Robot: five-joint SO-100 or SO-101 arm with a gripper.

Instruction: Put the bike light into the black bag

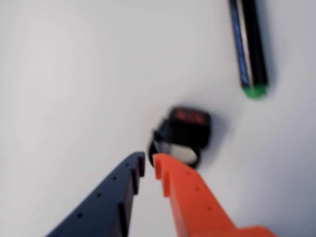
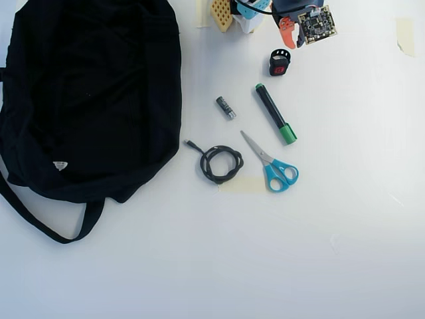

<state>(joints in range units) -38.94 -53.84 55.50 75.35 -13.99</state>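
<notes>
The bike light (image 1: 189,124) is a small black block with a red face and a loop strap, lying on the white table just beyond my fingertips in the wrist view. It also shows in the overhead view (image 2: 279,63), at the top centre-right. My gripper (image 1: 149,164), with one black and one orange finger, has its tips almost together with only a thin slit between them, and holds nothing. In the overhead view the gripper (image 2: 287,31) is just above the light. The black bag (image 2: 86,93) with its white label lies far to the left.
A black marker with a green cap (image 1: 249,47) lies right of the light and shows again in the overhead view (image 2: 275,114). A small battery (image 2: 226,107) and a coiled black cable (image 2: 221,163) lie between light and bag, and blue-handled scissors (image 2: 272,166) lie below the light in the overhead view.
</notes>
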